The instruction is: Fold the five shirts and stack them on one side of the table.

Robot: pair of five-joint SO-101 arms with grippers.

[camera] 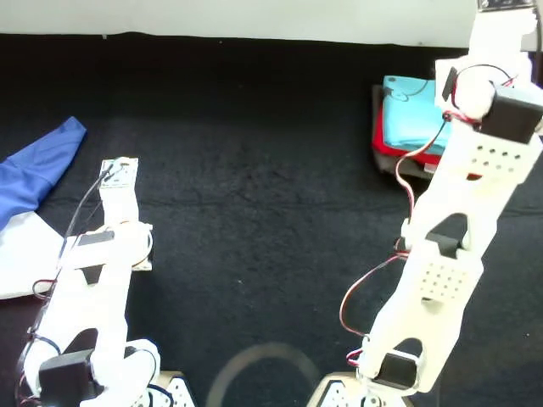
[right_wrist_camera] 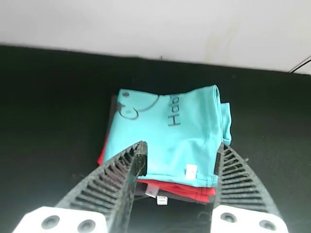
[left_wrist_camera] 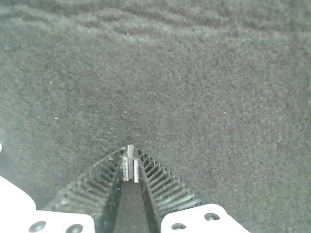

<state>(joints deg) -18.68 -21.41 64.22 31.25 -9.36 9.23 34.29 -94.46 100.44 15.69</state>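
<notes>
Since the teal shirt [right_wrist_camera: 165, 131] already lies folded on top of the stack, over a red shirt [right_wrist_camera: 180, 191] and what looks like a dark one beneath, the placing step seems done for three of the five. Two are left to fold: a blue shirt [camera: 42, 161] and a white shirt [camera: 21, 246], both loose and unfolded.

Partly open and holding nothing, the right gripper [right_wrist_camera: 181, 150] hangs over the stack, which sits just ahead of and below its tips, roughly centred between the two jaws. I cannot tell whether the tips touch the cloth.

With its jaws pressed together on nothing, the left gripper [left_wrist_camera: 129, 155] is low over the bare black table [camera: 254, 212]. The blue shirt lies near it on its outer side, away from the other arm. The white shirt lies farther back, alongside that arm and closer to the tips than to its base.

The next move probably falls to the left arm. It should open the jaws, swing outward to the blue shirt, pinch an edge and drag it to the middle. The right gripper must lift away without disturbing the teal top layer.
</notes>
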